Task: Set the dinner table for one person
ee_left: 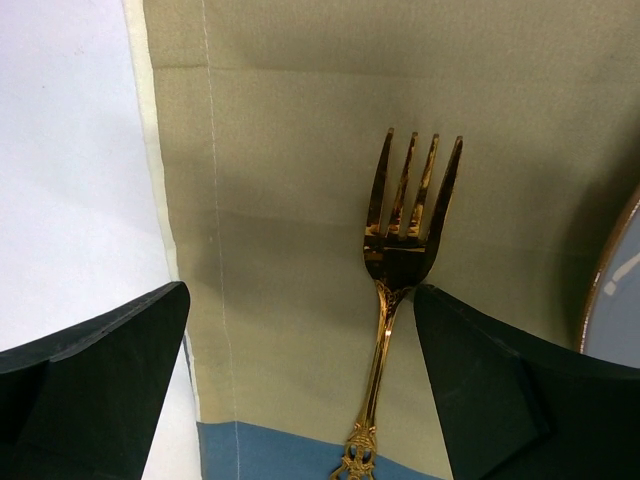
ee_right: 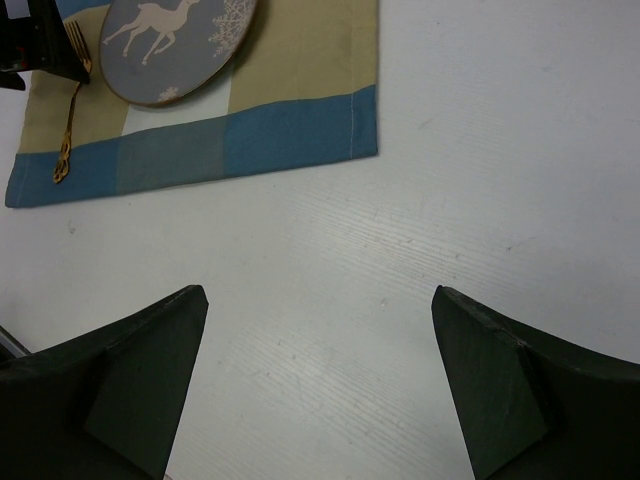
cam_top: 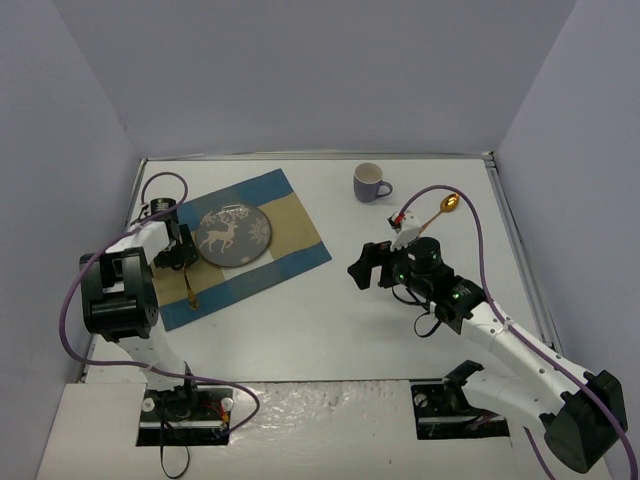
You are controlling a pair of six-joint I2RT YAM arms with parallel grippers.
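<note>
My white surface [cam_top: 330,320] carries a blue-and-tan checked placemat [cam_top: 296,236] at the upper left of the frame. A pale mug [cam_top: 371,182] stands upright at upper centre, and a gold spoon [cam_top: 450,203] lies to the mug's right.

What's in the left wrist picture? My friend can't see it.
A gold fork lies on a tan and blue placemat, tines pointing away, between the wide-open dark fingers of the left gripper. White table shows on the left and a gold-rimmed plate on the right.
</note>
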